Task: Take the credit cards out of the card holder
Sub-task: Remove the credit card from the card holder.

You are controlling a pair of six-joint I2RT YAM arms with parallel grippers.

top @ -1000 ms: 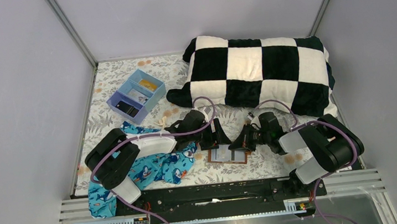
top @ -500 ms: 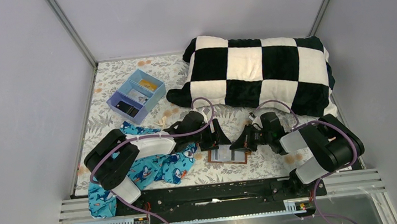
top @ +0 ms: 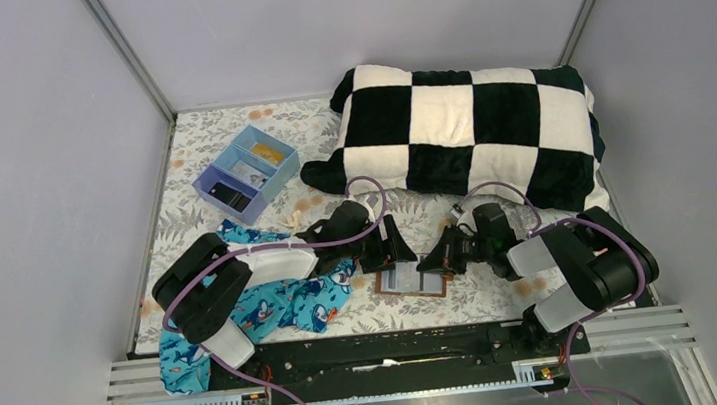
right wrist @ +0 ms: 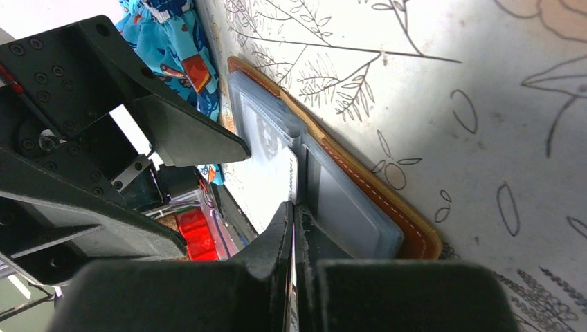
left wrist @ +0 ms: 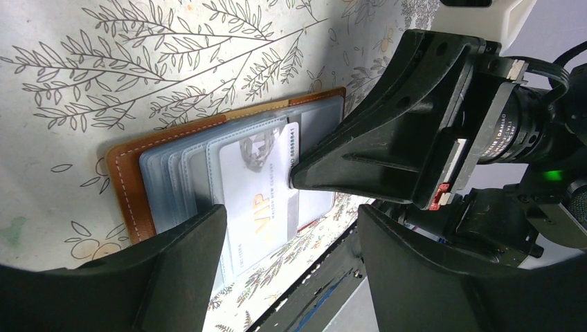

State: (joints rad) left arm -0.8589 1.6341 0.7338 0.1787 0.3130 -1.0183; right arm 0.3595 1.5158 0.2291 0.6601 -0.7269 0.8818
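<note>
The card holder (top: pixel 411 281), an open brown wallet, lies flat on the floral cloth between my arms. It also shows in the left wrist view (left wrist: pixel 124 176) and the right wrist view (right wrist: pixel 391 204). A whitish card marked VIP (left wrist: pixel 257 200) sticks partway out of its grey slots. My right gripper (top: pixel 432 262) is shut on that card's edge (right wrist: pixel 278 181), the fingertips (right wrist: pixel 292 216) pressed together. My left gripper (top: pixel 392 253) is open over the wallet's left half, one finger (left wrist: pixel 173 273) at the slots. Other cards are hidden in the slots.
A blue divided tray (top: pixel 246 172) with small items stands at the back left. A black-and-white checked pillow (top: pixel 468 131) fills the back right. A blue patterned cloth (top: pixel 285 306) lies under my left arm. The black base rail runs along the near edge.
My right gripper has drawn back slightly to the right with the card pinched in it. The left gripper and the wallet have stayed in place.
</note>
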